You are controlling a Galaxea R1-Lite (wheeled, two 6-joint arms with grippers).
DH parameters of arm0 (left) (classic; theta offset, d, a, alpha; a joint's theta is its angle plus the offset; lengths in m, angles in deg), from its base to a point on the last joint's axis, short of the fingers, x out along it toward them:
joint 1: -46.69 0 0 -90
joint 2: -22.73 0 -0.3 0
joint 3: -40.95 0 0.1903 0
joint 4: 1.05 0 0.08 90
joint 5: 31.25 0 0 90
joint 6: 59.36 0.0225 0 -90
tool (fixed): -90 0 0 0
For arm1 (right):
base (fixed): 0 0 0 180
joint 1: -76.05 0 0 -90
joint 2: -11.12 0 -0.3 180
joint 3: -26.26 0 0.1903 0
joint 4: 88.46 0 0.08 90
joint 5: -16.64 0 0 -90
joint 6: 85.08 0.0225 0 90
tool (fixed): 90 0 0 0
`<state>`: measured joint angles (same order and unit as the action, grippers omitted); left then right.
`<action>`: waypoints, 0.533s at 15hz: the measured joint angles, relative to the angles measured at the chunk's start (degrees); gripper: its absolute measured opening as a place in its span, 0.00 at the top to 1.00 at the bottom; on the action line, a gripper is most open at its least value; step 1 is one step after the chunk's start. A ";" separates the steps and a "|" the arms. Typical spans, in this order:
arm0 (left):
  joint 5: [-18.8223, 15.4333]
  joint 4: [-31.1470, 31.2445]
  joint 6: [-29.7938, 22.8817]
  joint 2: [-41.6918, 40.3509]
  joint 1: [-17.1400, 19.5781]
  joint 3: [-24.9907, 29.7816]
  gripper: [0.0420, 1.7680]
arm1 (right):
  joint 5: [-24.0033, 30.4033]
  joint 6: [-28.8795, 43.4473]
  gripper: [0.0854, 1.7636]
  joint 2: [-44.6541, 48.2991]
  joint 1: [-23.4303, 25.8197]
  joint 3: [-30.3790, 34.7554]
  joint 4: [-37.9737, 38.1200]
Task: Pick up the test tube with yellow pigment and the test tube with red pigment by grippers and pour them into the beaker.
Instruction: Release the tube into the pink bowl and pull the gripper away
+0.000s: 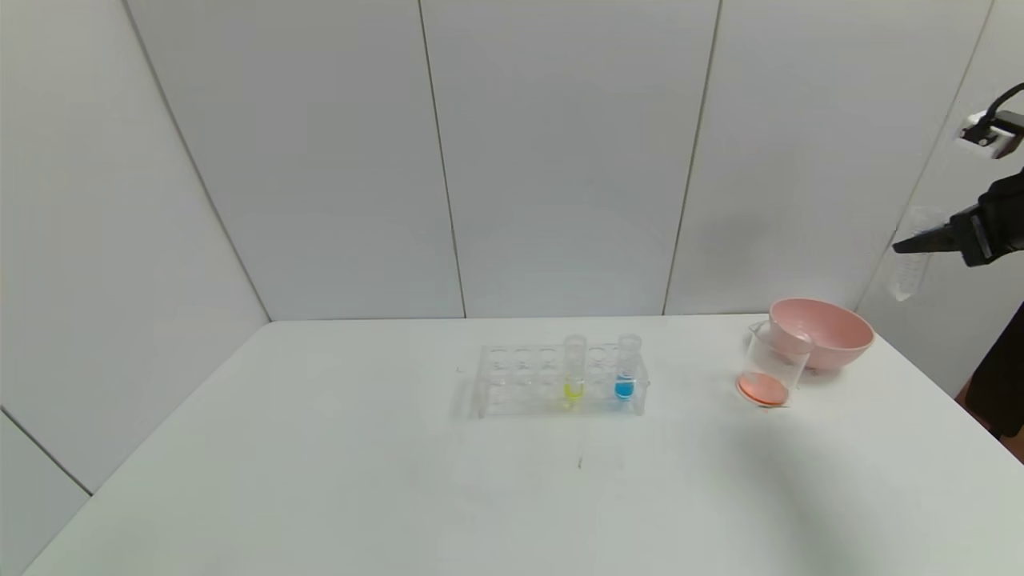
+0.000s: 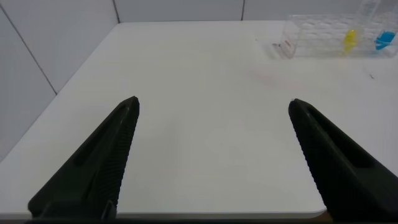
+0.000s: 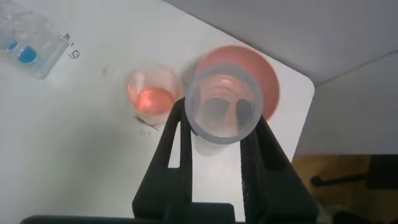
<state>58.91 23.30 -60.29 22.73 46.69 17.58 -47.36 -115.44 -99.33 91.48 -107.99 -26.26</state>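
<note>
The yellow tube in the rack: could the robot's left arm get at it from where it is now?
Probably yes. The left end effector hangs open over bare table, and nothing stands between it and the test tube with yellow pigment, upright in the rack beside the blue tube.

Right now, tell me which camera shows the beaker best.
The head view: the beaker stands upright in side profile beside the pink bowl, with red-orange liquid at its bottom. The right wrist view looks down into it, partly behind the right hand and its empty test tube. The left wrist view misses it.
</note>
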 joint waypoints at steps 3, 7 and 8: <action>0.00 0.00 -0.02 0.00 0.00 0.00 0.03 | 3.91 4.85 0.75 3.19 2.36 7.91 -8.84; -0.02 0.00 0.00 0.00 0.00 0.00 0.03 | 4.90 14.97 0.75 6.34 3.24 24.50 -36.33; 0.00 0.00 0.00 0.00 0.00 0.00 0.03 | 4.18 19.08 0.75 6.49 2.93 27.43 -40.62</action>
<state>58.91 23.30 -60.29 22.73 46.69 17.58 -43.18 -96.36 -92.84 94.41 -80.56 -66.88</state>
